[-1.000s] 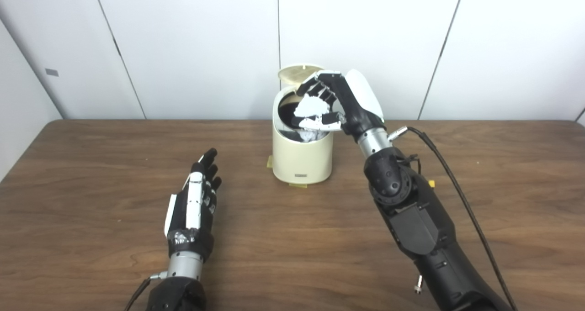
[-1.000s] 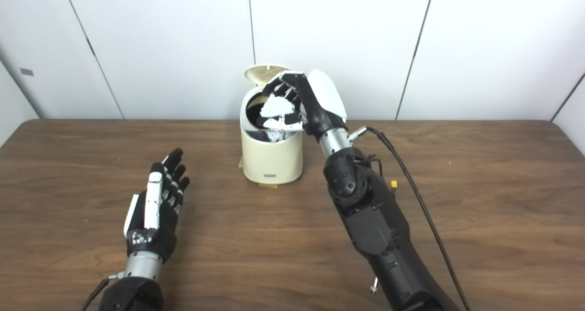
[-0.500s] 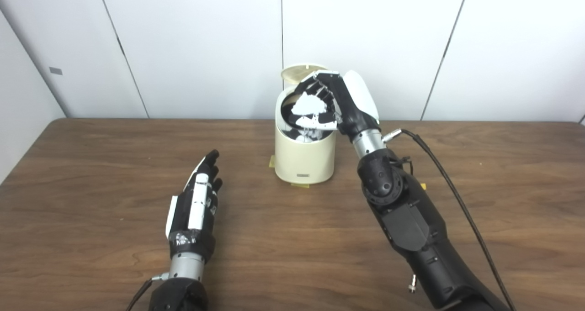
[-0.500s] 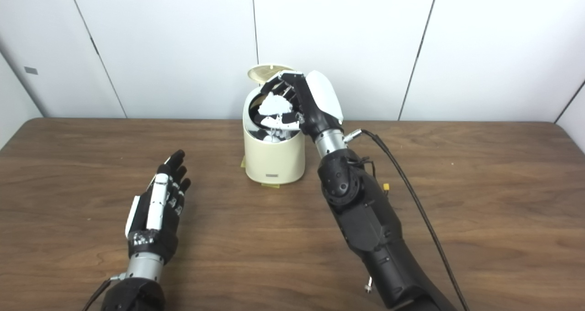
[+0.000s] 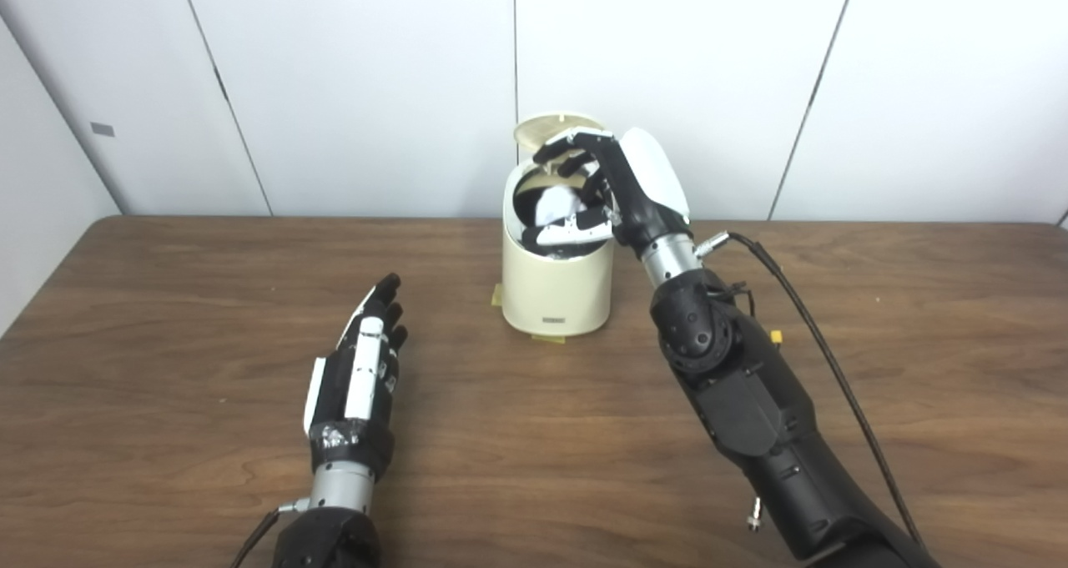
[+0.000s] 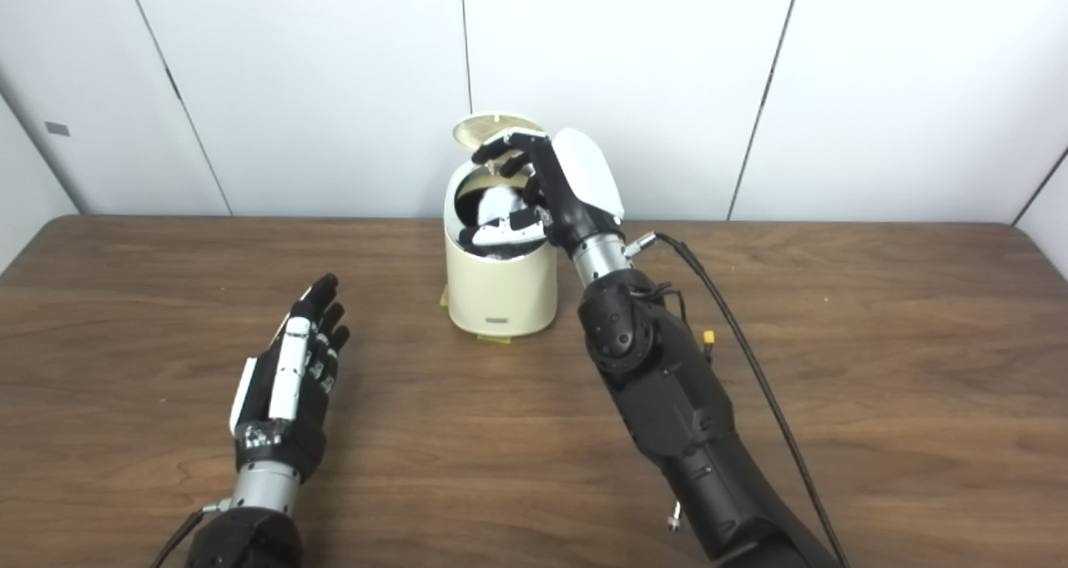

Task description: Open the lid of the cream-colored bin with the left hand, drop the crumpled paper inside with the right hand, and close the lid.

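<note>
Right hand (image 5: 602, 186) hangs over the mouth of the cream-colored bin (image 5: 556, 280), fingers spread and holding nothing. Crumpled paper (image 5: 554, 206) lies inside the bin, just under the fingers. Its lid (image 5: 557, 128) stands raised behind. Left hand (image 5: 359, 376) is held upright and empty above the table (image 5: 167, 318), toward the near edge.

A dark wood-grain counter (image 5: 167, 318) runs up to white wall panels (image 5: 367, 84); a small grey mark, perhaps a label (image 5: 103, 129), sits on one panel.
</note>
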Available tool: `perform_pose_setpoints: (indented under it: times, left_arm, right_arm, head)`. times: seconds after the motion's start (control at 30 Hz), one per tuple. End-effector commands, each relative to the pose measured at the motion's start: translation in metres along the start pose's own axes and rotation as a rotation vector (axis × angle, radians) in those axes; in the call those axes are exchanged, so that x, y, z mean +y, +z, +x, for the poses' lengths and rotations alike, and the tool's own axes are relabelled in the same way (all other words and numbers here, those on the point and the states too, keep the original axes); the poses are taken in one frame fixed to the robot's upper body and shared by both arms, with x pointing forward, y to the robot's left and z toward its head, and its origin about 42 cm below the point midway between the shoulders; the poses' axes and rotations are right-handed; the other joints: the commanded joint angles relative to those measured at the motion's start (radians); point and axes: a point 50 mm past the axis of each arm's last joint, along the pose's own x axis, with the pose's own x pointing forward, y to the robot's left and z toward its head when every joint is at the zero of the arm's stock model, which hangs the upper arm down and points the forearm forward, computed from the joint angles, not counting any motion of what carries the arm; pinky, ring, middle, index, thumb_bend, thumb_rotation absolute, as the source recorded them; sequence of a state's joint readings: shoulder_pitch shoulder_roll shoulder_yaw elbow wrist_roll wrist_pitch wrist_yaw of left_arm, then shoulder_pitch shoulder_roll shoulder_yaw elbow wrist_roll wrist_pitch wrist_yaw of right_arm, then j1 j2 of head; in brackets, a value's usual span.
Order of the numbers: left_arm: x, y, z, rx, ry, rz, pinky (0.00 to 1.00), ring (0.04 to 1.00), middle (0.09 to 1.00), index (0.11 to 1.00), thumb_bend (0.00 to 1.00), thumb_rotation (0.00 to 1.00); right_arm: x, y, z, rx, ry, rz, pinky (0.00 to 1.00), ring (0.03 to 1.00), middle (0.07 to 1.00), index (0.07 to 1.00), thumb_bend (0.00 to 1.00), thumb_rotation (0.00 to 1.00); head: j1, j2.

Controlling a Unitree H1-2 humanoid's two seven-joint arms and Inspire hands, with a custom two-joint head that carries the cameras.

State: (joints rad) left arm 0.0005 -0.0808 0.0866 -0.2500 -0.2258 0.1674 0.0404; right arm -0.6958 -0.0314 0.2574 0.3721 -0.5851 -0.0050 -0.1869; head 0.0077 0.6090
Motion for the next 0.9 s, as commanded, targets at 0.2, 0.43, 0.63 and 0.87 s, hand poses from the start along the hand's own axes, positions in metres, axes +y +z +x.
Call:
perform_pose_setpoints:
  times: [0.2, 0.43, 0.63, 0.87]
  left_arm:
    - [-0.008, 0.015, 0.004, -0.069, -0.033, -0.02, 1.0, 0.988, 0.973, 0.91, 0.36, 0.66]
    - [-0.007, 0.014, 0.004, -0.067, -0.034, -0.022, 1.0, 0.982, 0.964, 0.916, 0.35, 0.65]
    - [-0.006, 0.013, 0.005, -0.068, -0.035, -0.021, 1.0, 0.98, 0.963, 0.919, 0.35, 0.65]
    - [-0.007, 0.015, 0.007, -0.069, -0.048, -0.005, 1.0, 0.982, 0.968, 0.924, 0.34, 0.66]
  right_arm:
    - [-0.018, 0.016, 0.016, -0.064, -0.051, -0.018, 0.62, 0.713, 0.731, 0.664, 0.98, 0.16]
    - [-0.019, 0.016, 0.014, -0.092, -0.1, 0.042, 0.5, 0.586, 0.631, 0.603, 0.91, 0.04]
    - [-0.025, 0.02, 0.006, -0.127, -0.2, 0.113, 0.34, 0.404, 0.511, 0.478, 0.5, 0.0]
    - [-0.039, 0.028, -0.002, -0.108, -0.287, 0.2, 0.42, 0.41, 0.515, 0.483, 0.5, 0.0]
  head:
    - [0.001, 0.002]
    - [-0.005, 0.002]
    - [-0.009, -0.001]
    - [-0.004, -0.002]
